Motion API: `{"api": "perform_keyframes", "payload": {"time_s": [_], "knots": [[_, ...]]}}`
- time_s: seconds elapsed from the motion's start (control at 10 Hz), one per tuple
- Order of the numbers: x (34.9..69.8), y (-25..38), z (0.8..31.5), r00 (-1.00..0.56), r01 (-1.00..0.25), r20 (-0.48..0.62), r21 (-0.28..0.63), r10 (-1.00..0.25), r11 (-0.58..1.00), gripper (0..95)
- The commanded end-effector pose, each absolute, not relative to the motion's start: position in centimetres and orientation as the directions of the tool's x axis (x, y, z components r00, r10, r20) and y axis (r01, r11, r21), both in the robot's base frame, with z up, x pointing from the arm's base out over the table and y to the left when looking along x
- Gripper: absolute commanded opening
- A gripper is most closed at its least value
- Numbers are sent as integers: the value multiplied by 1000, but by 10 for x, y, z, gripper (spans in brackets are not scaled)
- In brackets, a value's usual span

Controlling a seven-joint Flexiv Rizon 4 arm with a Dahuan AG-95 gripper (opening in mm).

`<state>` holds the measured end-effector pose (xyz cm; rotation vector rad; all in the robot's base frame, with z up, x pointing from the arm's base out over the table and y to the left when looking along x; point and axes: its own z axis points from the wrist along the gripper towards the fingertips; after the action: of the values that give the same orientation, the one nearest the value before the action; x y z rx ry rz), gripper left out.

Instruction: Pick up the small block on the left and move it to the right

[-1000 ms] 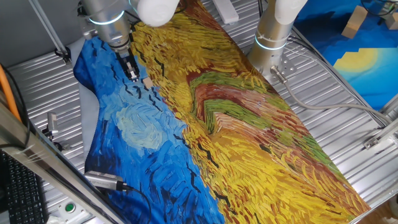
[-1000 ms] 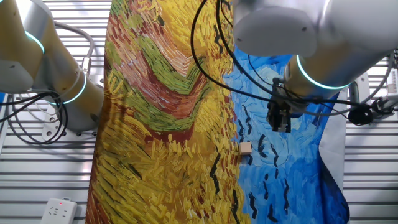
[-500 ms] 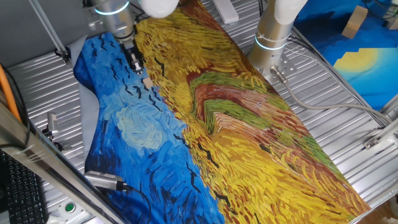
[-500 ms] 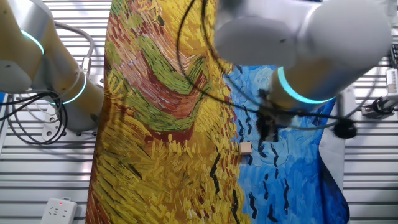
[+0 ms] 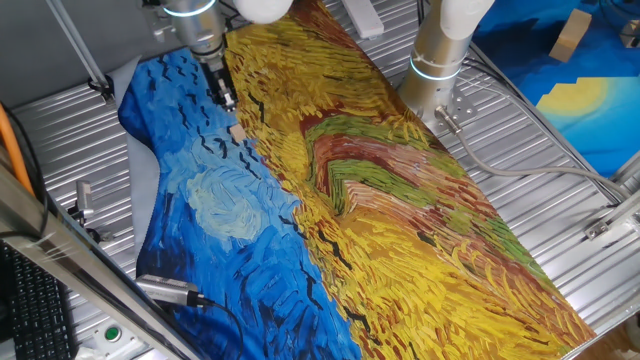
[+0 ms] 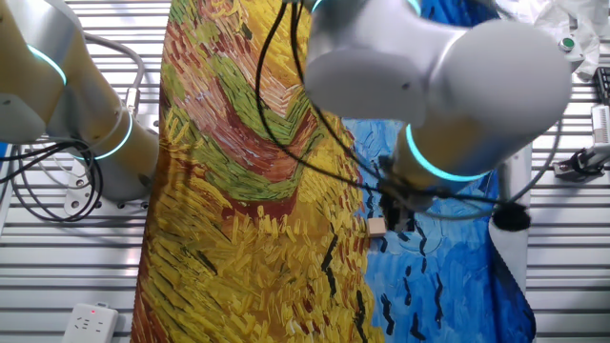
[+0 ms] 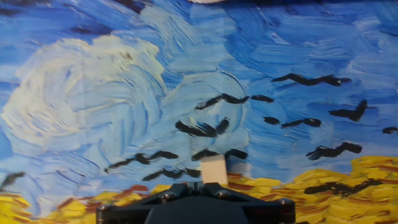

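Observation:
The small block (image 5: 238,131) is a tiny pale tan cube lying on the painted cloth (image 5: 400,200), at the border of the blue and yellow areas. It also shows in the other fixed view (image 6: 377,227) and in the hand view (image 7: 214,170). My gripper (image 5: 225,97) hangs just above and behind the block, apart from it. In the hand view the gripper (image 7: 199,185) has its two dark fingers pressed together with nothing between them, and the block lies just beyond the tips. In the other fixed view the arm (image 6: 448,86) hides most of the gripper.
A second arm's base (image 5: 440,60) stands at the cloth's far edge and shows in the other fixed view (image 6: 86,124). A larger tan wooden block (image 5: 572,35) sits on a separate blue cloth at the back right. Cables (image 6: 38,181) and a power strip (image 6: 91,319) lie on the metal table.
My gripper has moved from the blue area toward the yellow border, ending close above the small block. The block has not moved.

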<state>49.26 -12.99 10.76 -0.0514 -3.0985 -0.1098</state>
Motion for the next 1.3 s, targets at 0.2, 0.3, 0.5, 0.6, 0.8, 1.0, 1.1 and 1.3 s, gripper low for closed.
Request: {"api": "perform_keyframes", "payload": {"time_s": [0.2, 0.3, 0.5, 0.6, 0.8, 1.0, 1.1, 1.3], "knots": [[493, -130, 93, -999, 30, 23, 66, 29, 997, 0], [496, -131, 93, -999, 28, 28, 64, 27, 998, 0], [498, -132, 94, -999, 26, 29, 65, 24, 998, 0], [498, -132, 94, -999, 25, 30, 65, 23, 998, 0], [498, -132, 94, -1000, 9, 16, 72, 8, 997, 0], [498, -132, 94, -1000, -12, 19, 104, -14, 994, 0], [498, -132, 94, -999, -24, 43, 108, -28, 994, 0], [498, -132, 94, -996, 6, 85, 101, -3, 995, 0]]}}
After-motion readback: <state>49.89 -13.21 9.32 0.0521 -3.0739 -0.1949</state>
